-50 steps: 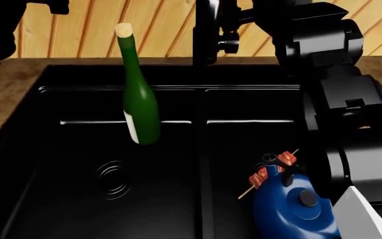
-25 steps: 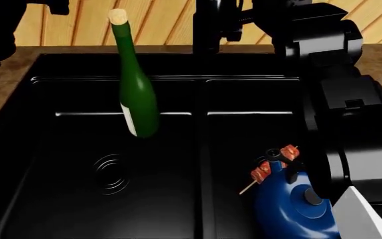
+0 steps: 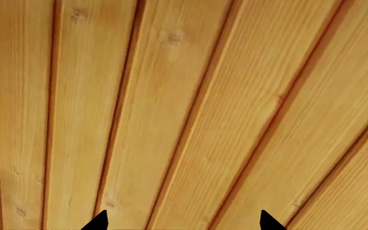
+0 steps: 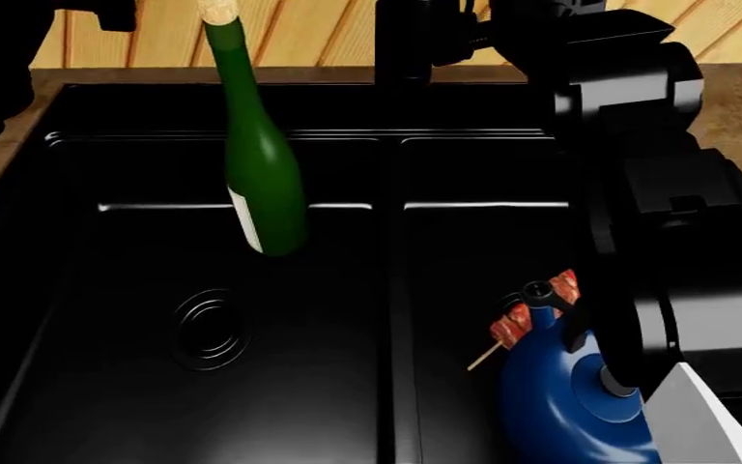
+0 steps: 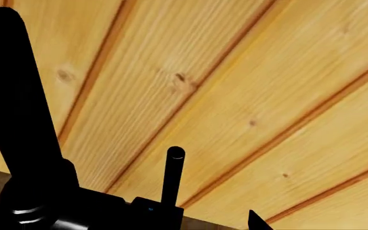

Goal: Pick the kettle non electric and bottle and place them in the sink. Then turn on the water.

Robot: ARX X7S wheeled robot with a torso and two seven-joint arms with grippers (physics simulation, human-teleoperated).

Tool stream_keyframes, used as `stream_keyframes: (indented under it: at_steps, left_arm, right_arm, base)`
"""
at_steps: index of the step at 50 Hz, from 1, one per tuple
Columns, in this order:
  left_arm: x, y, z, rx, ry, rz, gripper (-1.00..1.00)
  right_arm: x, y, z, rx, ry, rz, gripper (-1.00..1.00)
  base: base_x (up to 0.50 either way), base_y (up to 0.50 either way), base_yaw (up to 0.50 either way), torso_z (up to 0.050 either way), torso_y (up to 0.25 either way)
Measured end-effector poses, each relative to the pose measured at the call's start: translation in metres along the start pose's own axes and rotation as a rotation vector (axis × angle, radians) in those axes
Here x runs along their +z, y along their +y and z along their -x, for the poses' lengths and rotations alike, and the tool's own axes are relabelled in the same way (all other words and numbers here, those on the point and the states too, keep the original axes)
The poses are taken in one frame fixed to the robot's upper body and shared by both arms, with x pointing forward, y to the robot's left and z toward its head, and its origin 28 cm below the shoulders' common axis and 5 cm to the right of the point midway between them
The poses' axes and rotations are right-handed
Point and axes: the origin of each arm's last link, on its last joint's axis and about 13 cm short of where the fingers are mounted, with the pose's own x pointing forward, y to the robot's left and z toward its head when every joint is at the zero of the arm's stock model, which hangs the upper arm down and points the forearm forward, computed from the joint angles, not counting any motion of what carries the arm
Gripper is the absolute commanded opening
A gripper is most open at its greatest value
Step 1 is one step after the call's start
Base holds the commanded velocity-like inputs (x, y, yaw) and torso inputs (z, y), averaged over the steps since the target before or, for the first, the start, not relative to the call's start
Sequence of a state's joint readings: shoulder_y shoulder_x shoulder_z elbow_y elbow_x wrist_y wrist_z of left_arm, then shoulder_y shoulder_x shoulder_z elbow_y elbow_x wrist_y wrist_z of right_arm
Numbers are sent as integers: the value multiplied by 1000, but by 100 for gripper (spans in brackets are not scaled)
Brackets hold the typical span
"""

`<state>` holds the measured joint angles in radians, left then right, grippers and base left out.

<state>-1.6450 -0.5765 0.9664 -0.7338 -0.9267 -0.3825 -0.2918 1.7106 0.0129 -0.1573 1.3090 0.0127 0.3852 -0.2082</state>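
Sharp, even simulator lighting, bright warm wall planks (image 3: 184, 96), very dark sink (image 4: 113, 387) with thin white rim glints, glossy highlights on bottle (image 4: 262, 184) and kettle (image 4: 558, 406).

Glossy green bottle (image 4: 266, 188), wood wall (image 3: 184, 96)

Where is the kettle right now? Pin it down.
In the head view, the blue kettle sits in the sink's right basin, near its front, beside a meat skewer and the right arm.
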Motion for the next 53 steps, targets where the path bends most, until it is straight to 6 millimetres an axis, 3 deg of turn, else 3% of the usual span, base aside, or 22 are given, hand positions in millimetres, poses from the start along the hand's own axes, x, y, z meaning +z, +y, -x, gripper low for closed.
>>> stream_keyframes:
  at_steps: [53]
  left_arm:
    - [0, 2, 0, 10, 0, 16, 100]
  right_arm:
    - [-10, -22, 6, -119, 44, -115, 100]
  base:
    - [0, 0, 0, 0, 0]
